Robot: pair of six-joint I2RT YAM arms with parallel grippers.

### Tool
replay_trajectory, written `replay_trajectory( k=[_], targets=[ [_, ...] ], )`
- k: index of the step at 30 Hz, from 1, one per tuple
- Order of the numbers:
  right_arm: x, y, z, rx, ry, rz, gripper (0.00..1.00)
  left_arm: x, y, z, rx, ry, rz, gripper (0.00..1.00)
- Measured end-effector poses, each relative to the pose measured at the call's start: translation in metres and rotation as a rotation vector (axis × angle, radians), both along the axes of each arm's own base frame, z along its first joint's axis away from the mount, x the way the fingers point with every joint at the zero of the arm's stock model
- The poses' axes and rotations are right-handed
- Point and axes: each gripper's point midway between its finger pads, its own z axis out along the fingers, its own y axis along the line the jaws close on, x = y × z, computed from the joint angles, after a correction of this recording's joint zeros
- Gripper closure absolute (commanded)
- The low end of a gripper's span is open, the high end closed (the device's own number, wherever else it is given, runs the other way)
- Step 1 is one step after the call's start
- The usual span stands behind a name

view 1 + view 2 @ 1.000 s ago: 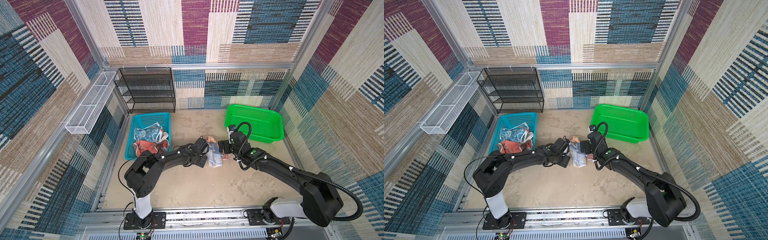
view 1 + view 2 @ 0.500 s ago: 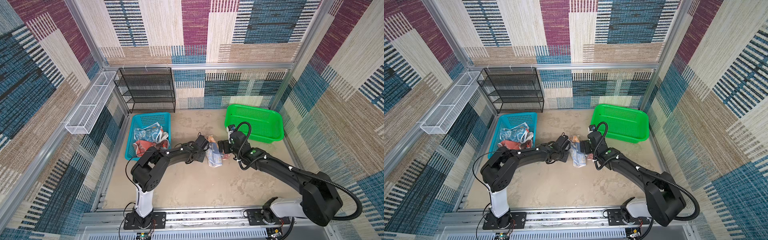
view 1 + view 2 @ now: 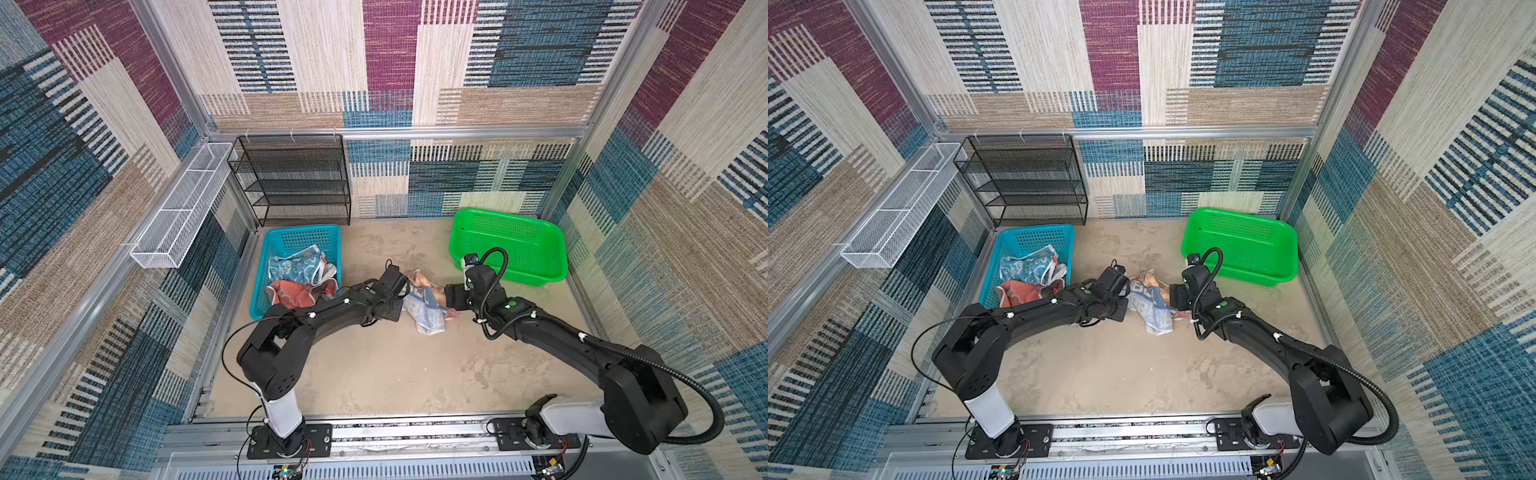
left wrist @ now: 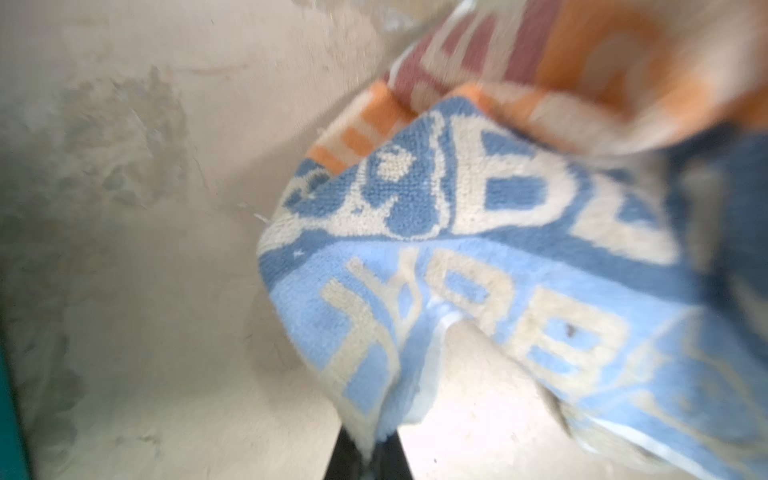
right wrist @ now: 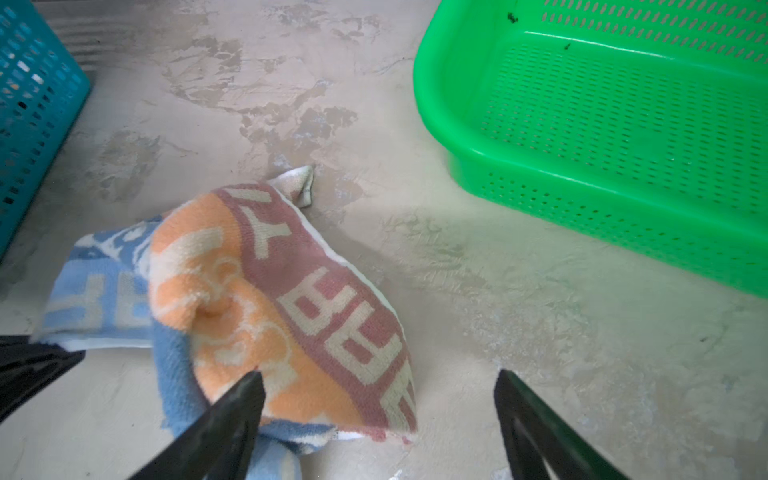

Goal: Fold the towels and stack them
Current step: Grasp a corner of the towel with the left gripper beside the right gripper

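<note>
Inside blue basket (image 3: 303, 228): rabbit towel (image 3: 295, 268), coral towel (image 3: 293, 293). Left gripper (image 4: 368, 455) pinches lettered towel (image 3: 424, 307); right gripper (image 5: 380, 374) wide.

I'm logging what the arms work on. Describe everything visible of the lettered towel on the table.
The lettered towel is terry cloth, crumpled, unfolded: orange, dusty-pink and blue bands with cream block letters, white hem. It rests on the beige table between the arms. The left gripper is shut on one edge; the right gripper stands open beside it, one jaw at its orange part.
</note>
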Motion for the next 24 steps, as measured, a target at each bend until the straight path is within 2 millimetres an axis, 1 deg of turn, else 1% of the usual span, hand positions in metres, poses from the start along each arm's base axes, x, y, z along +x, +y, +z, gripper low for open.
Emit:
replay_trajectory(
  k=[4,6,12,15,16,17,20,22,24],
  targets=[
    [-0.012,0.013,0.002,0.024,0.002,0.089,0.18,-0.001,-0.004,0.042,-0.069,-0.052,-0.014,1.0],
    [-0.021,0.024,0.007,0.037,-0.015,0.153,0.2,0.0,-0.006,0.063,-0.099,-0.083,-0.018,1.0],
    [-0.059,0.063,0.019,0.093,-0.076,0.383,0.2,0.002,-0.006,0.105,-0.135,-0.13,-0.02,1.0],
    [-0.073,0.079,0.022,0.118,-0.089,0.468,0.17,0.005,-0.008,0.122,-0.148,-0.149,-0.02,1.0],
    [-0.076,0.083,0.023,0.12,-0.092,0.485,0.16,0.006,-0.008,0.126,-0.148,-0.152,-0.022,1.0],
    [-0.079,0.088,0.023,0.125,-0.097,0.504,0.12,0.007,-0.009,0.132,-0.149,-0.157,-0.026,1.0],
    [-0.084,0.101,0.022,0.129,-0.106,0.542,0.11,0.013,-0.013,0.148,-0.157,-0.178,-0.033,1.0],
    [-0.082,0.106,0.019,0.124,-0.11,0.534,0.11,0.014,-0.014,0.155,-0.161,-0.186,-0.036,1.0],
    [-0.073,0.102,0.014,0.112,-0.115,0.47,0.11,0.014,-0.015,0.161,-0.164,-0.19,-0.037,1.0]
  ],
)
